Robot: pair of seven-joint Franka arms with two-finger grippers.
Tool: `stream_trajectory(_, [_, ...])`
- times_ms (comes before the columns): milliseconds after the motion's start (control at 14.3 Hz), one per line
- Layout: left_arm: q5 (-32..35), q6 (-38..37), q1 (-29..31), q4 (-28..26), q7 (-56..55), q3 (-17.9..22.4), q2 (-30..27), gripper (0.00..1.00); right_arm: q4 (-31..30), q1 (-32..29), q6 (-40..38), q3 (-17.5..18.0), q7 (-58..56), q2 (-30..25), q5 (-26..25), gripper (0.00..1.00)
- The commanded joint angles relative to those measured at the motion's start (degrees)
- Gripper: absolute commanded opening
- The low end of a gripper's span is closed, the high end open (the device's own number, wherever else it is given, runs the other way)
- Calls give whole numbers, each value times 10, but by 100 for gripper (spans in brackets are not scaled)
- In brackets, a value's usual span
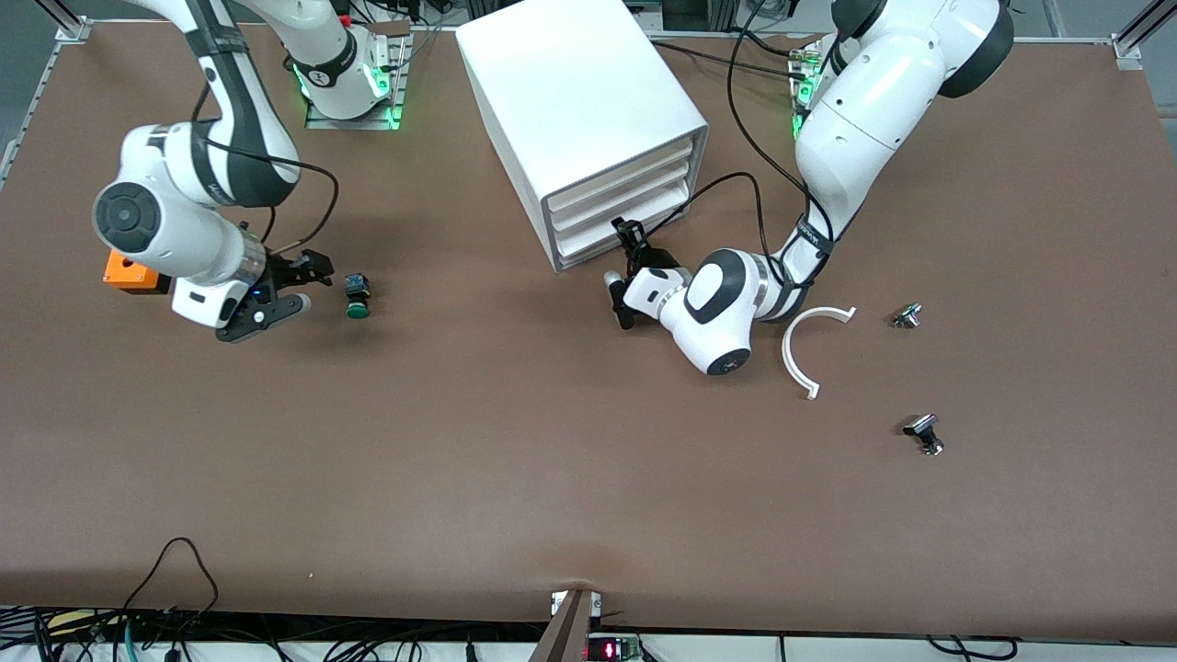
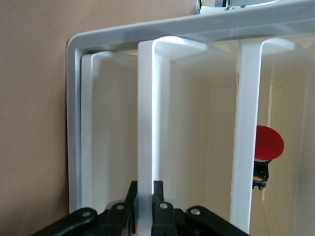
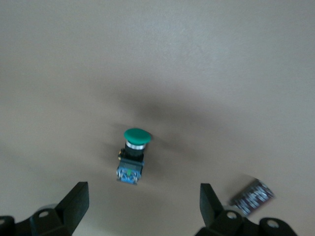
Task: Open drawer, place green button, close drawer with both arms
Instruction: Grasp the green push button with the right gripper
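The white three-drawer cabinet [image 1: 579, 101] stands at the middle of the table, near the arms' bases. My left gripper [image 1: 629, 241] is at the front of the middle drawer. In the left wrist view it [image 2: 146, 189] is shut on a white drawer-front edge [image 2: 147, 123]. All three drawers look flush with the cabinet. The green-capped button [image 1: 357, 296] lies on its side on the table toward the right arm's end. My right gripper [image 1: 308, 287] is open above and beside it. In the right wrist view the button [image 3: 133, 155] lies just ahead of the open gripper [image 3: 142, 201], outside the jaws.
An orange box [image 1: 129, 273] sits under the right arm's wrist. A white curved strip [image 1: 802, 348] and two small black-capped silver parts [image 1: 908, 315] [image 1: 925, 434] lie toward the left arm's end. A red-capped button [image 2: 268, 142] shows inside another drawer.
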Motion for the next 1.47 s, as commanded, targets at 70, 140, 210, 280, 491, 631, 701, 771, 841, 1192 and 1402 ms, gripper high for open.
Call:
stream_trajectory(70, [4,-9,-5,21,-10,14,-7,10,-88,0,101,18,46,-16,13,100])
stream_trajectory(140, [16,-9,-4,28,-11,15,-7,9,-93,0,116,22,62,-10,13,100])
stream_trajectory(210, [23,-9,-1,33,-15,15,-5,8,-96,0,131,28,73,0,13,100])
stream_trajectory(280, [28,-9,1,39,-16,17,-3,8,-96,0,147,35,80,12,13,100])
stream_trajectory(491, [29,-13,2,59,-15,41,0,8,-121,0,209,39,84,32,13,99])
stream_trajectory(631, [29,-17,2,82,-13,59,3,8,-143,0,248,40,84,39,13,98])
stream_trajectory(701, [31,-17,3,88,-13,63,4,8,-148,0,261,40,84,42,13,97])
stream_trajectory(771, [37,-17,3,95,-13,65,5,8,-152,0,269,40,84,48,13,94])
stream_trajectory(841, [40,-17,3,102,-13,66,6,8,-155,0,281,41,85,53,13,90])
stream_trajectory(1192, [40,-8,2,119,-12,90,16,8,-170,0,319,50,92,70,13,55])
stream_trajectory(1402, [44,-7,2,137,-12,95,28,9,-170,0,318,50,96,69,13,31])
